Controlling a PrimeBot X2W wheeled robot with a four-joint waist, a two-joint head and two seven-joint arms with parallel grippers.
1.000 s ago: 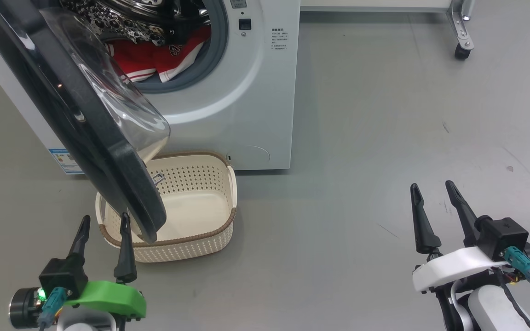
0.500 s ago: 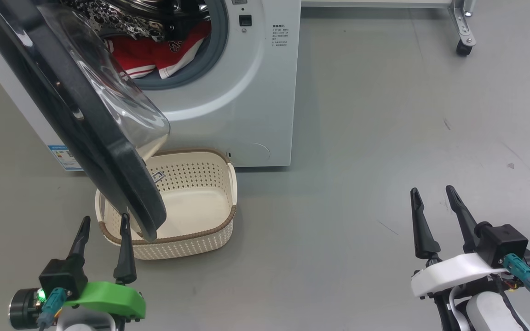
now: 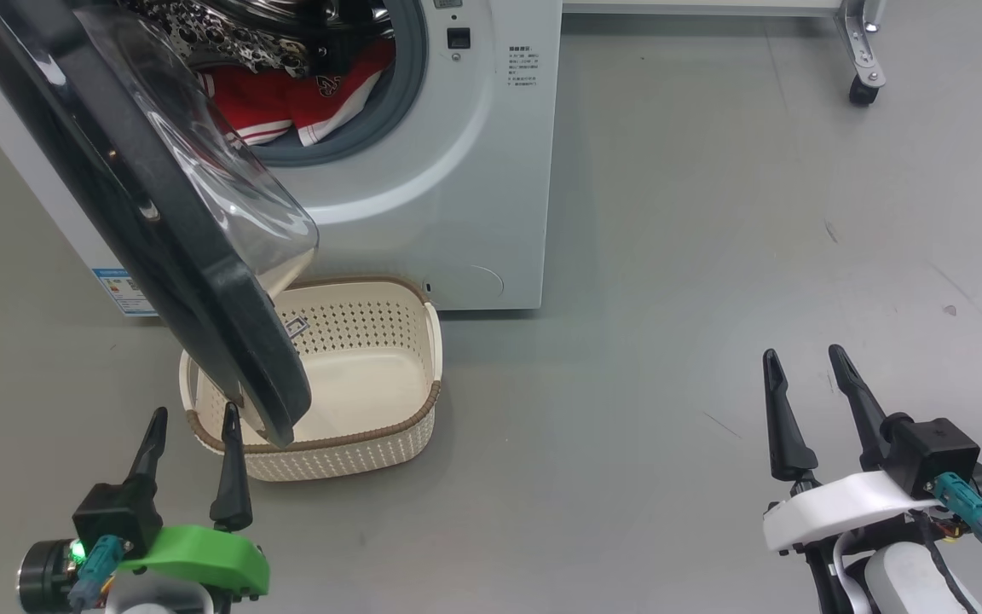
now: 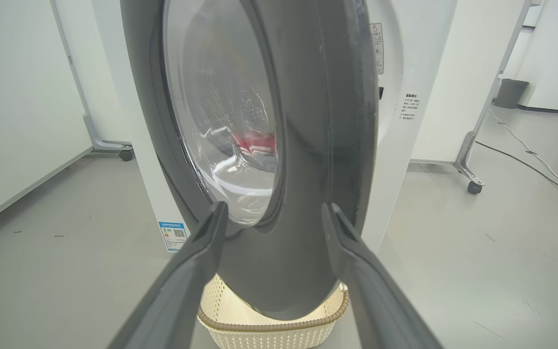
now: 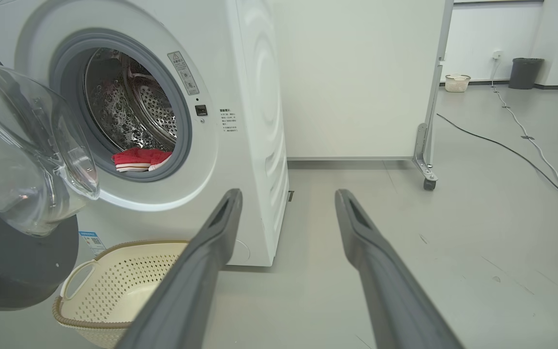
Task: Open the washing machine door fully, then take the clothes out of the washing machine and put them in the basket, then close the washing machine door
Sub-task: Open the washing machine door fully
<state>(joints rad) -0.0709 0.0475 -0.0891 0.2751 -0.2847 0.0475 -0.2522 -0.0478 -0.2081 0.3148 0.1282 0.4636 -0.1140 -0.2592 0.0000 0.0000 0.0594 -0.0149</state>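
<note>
Red clothes [image 3: 303,98] lie inside the washing machine [image 3: 474,170] at far left; the cream basket [image 3: 355,460] just in front of it is empty, so unloading and closing are outstanding. The washing machine door [image 3: 193,281] stands partly open over the basket, judged not yet fully swung. The left gripper [image 3: 194,409], near the door's lower rim, and the right gripper [image 3: 800,351], well to the right, are both spread wide and empty.

Head view steeply down from above, both wrist views low and level, all on the washing machine [image 3: 457,213].
</note>
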